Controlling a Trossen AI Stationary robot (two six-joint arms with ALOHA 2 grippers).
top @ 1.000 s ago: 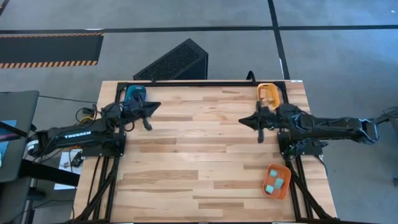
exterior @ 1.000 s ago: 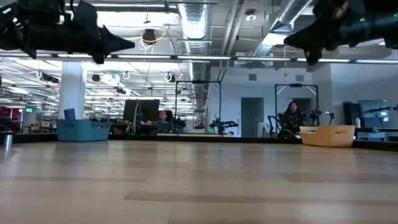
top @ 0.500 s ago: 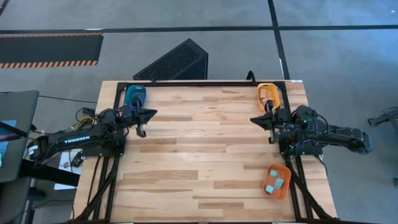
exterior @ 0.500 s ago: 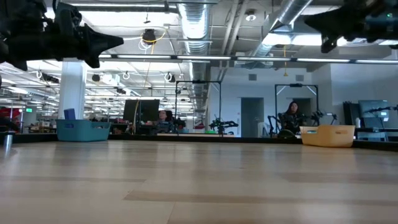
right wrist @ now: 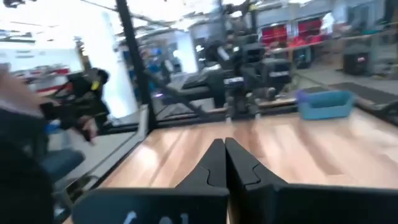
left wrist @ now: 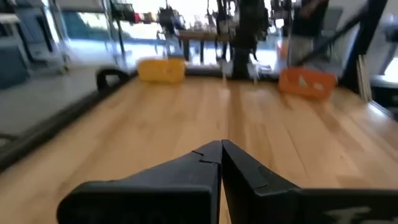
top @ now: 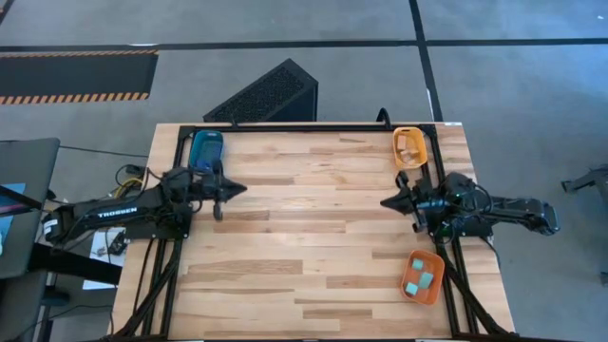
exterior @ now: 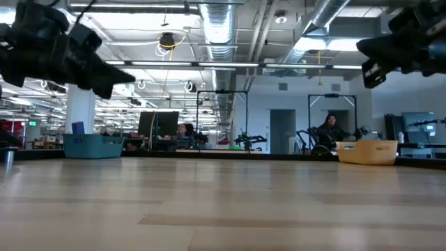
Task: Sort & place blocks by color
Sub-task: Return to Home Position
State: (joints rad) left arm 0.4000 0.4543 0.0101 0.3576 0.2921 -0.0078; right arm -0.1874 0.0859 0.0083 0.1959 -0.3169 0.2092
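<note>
1. Blocks (top: 419, 277) of light cyan colour are seen lying together inside the orange tray (top: 422, 256), which is set at about 4 o'clock on the table (top: 304, 247), close to its right edge.
2. Pale tan pieces (top: 409, 142) are held in the yellow tray (top: 397, 152), placed at 1 o'clock by the far edge.
3. The blue tray (top: 194, 152) is placed at 11 o'clock by the same far edge; what lies in it cannot be told from above.
4. The left gripper (top: 231, 188) is held between 9 and 10 o'clock, raised above the wood and aimed toward 3 o'clock. In the left wrist view its fingers (left wrist: 186, 168) are seen pressed tip to tip, with nothing gripped between them.
5. The right gripper (top: 385, 202) is held at 3 o'clock, aimed toward 9 o'clock, just inward of the orange tray's side of the table. Its fingers (right wrist: 205, 168) are likewise closed against each other and empty.
6. The two grippers are kept well apart, with bare wood between them, and in the low view both are seen lifted clear of the table top.
</note>
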